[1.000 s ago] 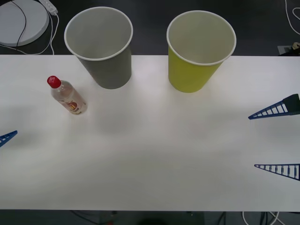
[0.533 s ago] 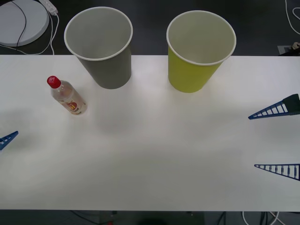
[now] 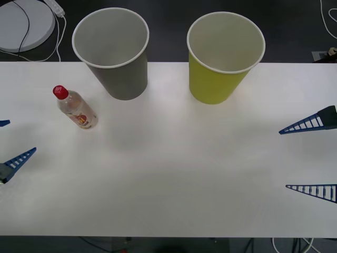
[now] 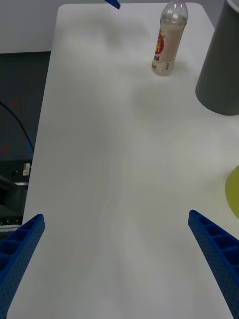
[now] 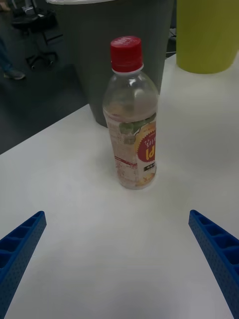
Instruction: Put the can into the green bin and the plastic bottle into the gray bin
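A: Where's the bottle point(image 3: 77, 108)?
B: Upright, far left, beside the gray bin point(image 3: 112, 51); green bin point(image 3: 225, 55) right.
A: Grippers?
B: Left gripper point(image 3: 7, 141) and right gripper point(image 3: 309, 156) spread wide at the table point(image 3: 174, 174) edges.

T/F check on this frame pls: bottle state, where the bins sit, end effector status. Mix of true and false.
1. The bottle stands upright on the table. True.
2. The bottle is inside the gray bin. False: it stands on the table beside that bin.
3. The green bin is on the robot's right of the gray bin. True.
4. The left end effector is shut on the bottle. False: it is open, short of the bottle.
5. The right end effector is open at the table's right edge. True.
6. A can lies between the bins. False: bare table there.
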Controlling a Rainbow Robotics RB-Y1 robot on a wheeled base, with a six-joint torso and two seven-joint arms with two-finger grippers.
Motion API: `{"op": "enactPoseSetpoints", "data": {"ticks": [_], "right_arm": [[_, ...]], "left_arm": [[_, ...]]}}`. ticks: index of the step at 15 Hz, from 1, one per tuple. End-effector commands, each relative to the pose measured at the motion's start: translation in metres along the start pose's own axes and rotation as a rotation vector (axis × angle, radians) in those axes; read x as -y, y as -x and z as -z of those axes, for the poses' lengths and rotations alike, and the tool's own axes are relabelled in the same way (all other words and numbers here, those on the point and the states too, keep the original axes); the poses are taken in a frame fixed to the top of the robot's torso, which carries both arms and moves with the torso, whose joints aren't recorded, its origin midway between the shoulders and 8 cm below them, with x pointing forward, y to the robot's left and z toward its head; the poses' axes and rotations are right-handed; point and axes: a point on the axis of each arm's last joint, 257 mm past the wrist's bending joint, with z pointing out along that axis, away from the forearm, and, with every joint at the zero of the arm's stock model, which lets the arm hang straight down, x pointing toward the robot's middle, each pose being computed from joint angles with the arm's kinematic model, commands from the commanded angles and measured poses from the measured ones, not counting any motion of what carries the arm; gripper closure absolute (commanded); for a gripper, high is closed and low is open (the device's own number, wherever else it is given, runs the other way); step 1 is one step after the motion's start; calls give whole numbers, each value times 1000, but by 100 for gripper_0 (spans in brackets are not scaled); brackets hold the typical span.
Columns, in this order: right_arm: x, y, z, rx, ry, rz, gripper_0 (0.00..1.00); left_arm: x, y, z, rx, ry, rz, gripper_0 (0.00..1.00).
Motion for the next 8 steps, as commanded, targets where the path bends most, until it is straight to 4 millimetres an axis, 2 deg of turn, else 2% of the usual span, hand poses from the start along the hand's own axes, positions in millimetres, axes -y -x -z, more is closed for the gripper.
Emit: {"op": "enactPoseSetpoints", "data": {"ticks": [1,8], "right_arm": [[0,0,0,0,0,0,0],[0,0,0,0,0,0,0]], "left_arm": [[3,1,-11,10,5,3,0],[3,4,-39,22,28,22,0]]}}
